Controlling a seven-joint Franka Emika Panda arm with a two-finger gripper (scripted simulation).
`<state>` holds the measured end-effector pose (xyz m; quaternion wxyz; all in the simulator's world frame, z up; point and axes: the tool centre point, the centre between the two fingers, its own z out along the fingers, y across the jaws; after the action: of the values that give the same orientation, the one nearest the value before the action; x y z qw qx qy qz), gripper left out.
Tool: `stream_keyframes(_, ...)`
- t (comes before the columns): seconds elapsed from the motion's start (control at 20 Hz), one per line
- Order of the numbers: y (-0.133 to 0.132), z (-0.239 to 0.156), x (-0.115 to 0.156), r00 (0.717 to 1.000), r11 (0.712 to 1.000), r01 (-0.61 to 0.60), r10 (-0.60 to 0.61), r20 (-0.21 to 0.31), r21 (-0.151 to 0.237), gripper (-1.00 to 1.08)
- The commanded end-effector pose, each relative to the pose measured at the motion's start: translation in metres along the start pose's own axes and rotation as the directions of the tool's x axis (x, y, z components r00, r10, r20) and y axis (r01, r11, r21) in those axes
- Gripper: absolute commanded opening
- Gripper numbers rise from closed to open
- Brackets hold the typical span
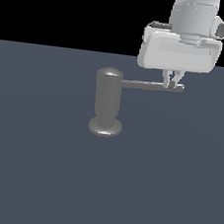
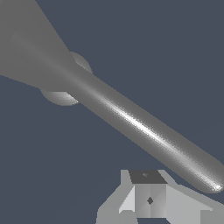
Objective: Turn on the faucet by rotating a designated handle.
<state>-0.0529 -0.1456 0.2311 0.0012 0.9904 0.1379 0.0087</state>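
Observation:
The faucet (image 1: pixel 107 101) is a dull grey upright cylinder with a rounded top and a flared round foot, standing on the dark floor. Its handle (image 1: pixel 152 85), a thin grey rod, sticks out towards the exterior view's right from near the cylinder's top. My white gripper (image 1: pixel 170 83) hangs over the rod's outer end, its fingertips level with the rod close to the rounded tip. In the wrist view the handle (image 2: pixel 144 129) runs diagonally from the faucet's body (image 2: pixel 26 48). There the gripper (image 2: pixel 149 194) is shut, fingers pressed together beside the rod, nothing between them.
A flat dark blue-grey floor (image 1: pixel 36 174) spreads all around the faucet, with black background beyond its far edge. No other objects show in either view.

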Motion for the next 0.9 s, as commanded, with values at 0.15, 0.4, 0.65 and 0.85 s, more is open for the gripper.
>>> stream_keyframes(0.15, 0.008, 0.005, 0.016, 1.0, 1.0, 0.006, -0.006, 0.005, 0.001, -1.0)
stream_keyframes(0.4, 0.019, 0.006, 0.027, 1.0, 1.0, 0.003, -0.003, 0.007, 0.001, -1.0)
stream_keyframes(0.65, 0.029, 0.007, 0.038, 1.0, 1.0, -0.001, 0.001, 0.009, 0.002, -1.0)
stream_keyframes(0.85, 0.037, 0.008, 0.047, 1.0, 1.0, -0.003, 0.003, 0.01, 0.002, -1.0)
